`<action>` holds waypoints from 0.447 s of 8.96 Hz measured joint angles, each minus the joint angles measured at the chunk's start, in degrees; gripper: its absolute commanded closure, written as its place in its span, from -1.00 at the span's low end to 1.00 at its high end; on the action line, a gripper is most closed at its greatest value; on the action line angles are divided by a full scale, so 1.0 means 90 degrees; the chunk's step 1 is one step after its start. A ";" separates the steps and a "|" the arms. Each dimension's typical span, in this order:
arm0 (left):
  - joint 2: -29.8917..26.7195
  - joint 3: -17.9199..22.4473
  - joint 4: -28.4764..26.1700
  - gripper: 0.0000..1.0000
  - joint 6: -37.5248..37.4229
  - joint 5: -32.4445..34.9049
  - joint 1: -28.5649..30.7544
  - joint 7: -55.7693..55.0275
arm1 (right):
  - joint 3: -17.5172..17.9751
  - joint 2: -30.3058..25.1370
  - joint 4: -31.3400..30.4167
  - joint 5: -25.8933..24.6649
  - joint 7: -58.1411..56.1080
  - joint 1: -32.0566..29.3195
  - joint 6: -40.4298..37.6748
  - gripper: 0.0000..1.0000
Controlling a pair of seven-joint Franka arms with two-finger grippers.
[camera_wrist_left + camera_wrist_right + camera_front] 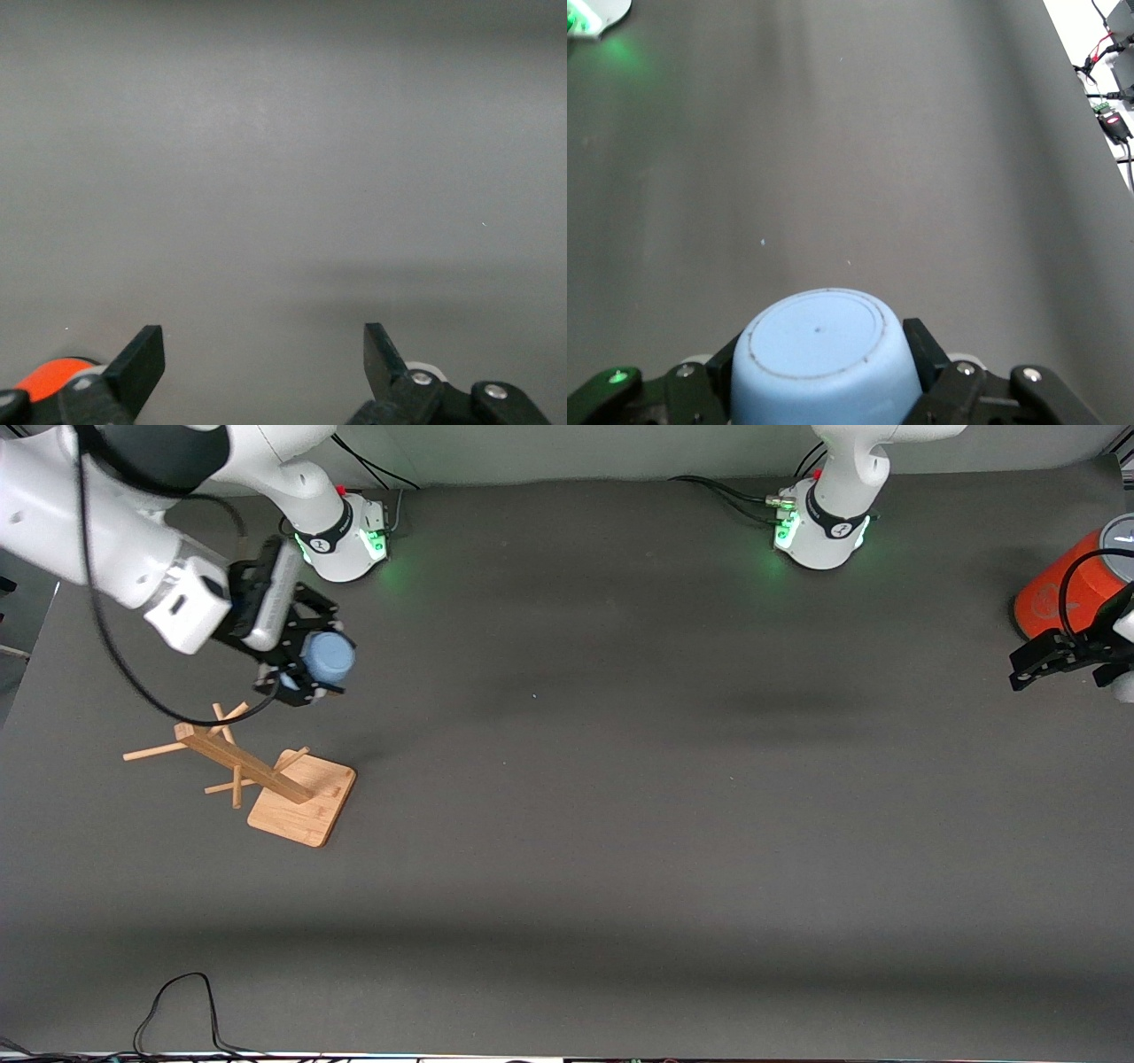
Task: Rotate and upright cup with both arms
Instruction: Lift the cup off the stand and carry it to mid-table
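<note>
Two claws, one job. My right gripper (pixel 312 670) clenches the cup (pixel 329 657) sideways in the air, its base pointing outward, at about one o'clock above the wooden rack (pixel 252 772); I judge that suits a handover. My left gripper (pixel 1050 654) waits released beside the orange cylinder (pixel 1067 584). No readable writing anywhere.
</note>
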 measured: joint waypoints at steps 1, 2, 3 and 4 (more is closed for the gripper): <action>0.0000 0.0003 -0.0001 -1.00 0.0016 0.0000 0.0001 -0.0004 | 0.0219 0.0225 0.0223 0.0001 0.0547 0.0004 0.0077 1.00; 0.0000 0.0008 -0.0001 -1.00 0.0044 0.0000 0.0023 -0.0012 | 0.0426 0.0563 0.0558 0.0000 0.1214 0.0004 0.0092 1.00; 0.0003 0.0018 -0.0003 -1.00 0.0103 0.0000 0.0087 -0.0012 | 0.0665 0.0950 0.0936 0.0000 0.1939 0.0006 0.0102 1.00; 0.0011 0.0027 -0.0006 -1.00 0.0134 0.0003 0.0150 -0.0012 | 0.0933 0.1422 0.1378 -0.0002 0.2836 0.0011 0.0132 1.00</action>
